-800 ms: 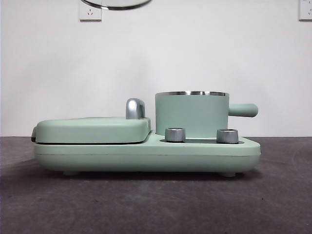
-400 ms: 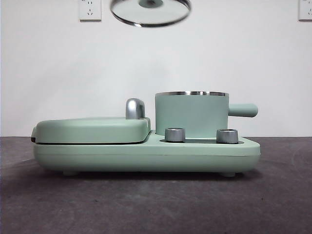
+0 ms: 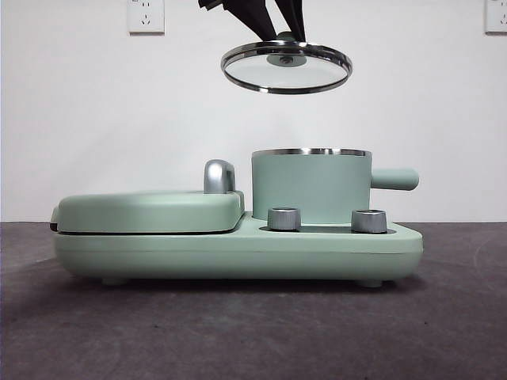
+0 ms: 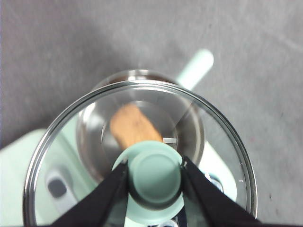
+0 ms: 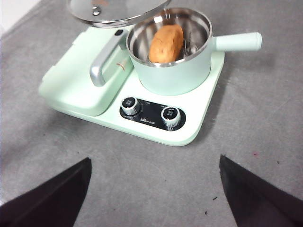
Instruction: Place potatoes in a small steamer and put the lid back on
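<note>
My left gripper (image 4: 154,165) is shut on the green knob of the clear glass lid (image 4: 90,142). In the front view that gripper (image 3: 281,36) holds the lid (image 3: 286,67) in the air, slightly tilted, above the small steamer (image 3: 311,186) and a little to its left. The mint-green pot stands open on its base. One brown-orange potato (image 5: 166,43) lies inside the steamer (image 5: 173,71), and shows through the glass (image 4: 134,125) in the left wrist view. My right gripper (image 5: 154,189) is open, back from the appliance over bare table.
The flat griddle cover (image 3: 150,210) with its chrome handle (image 3: 219,176) sits left of the pot on the same base. Two steel dials (image 3: 284,218) (image 3: 369,220) face the front. The pot's side handle (image 3: 394,179) sticks out to the right. Grey tabletop (image 3: 253,332) surrounds the appliance.
The lid has come down and moved right, from the top edge of the front view to above the pot. The black jaws holding it now show.
</note>
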